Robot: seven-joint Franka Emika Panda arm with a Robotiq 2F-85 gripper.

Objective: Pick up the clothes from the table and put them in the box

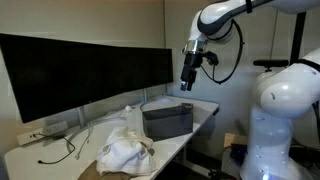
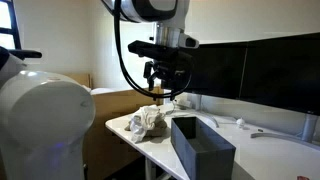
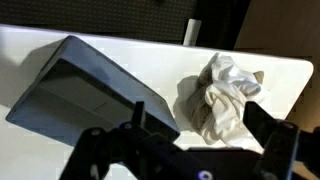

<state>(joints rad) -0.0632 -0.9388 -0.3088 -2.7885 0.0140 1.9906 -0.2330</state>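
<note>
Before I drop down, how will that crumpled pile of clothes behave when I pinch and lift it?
Likely floppy: the clothes lie in loose folds, so they should sag and trail. Probably light for their bulk, since the heap looks like thin fabric. The white and tan pieces may separate, so one pinch might lift only part.

dim, soft indoor light — small, slightly blurred frames
</note>
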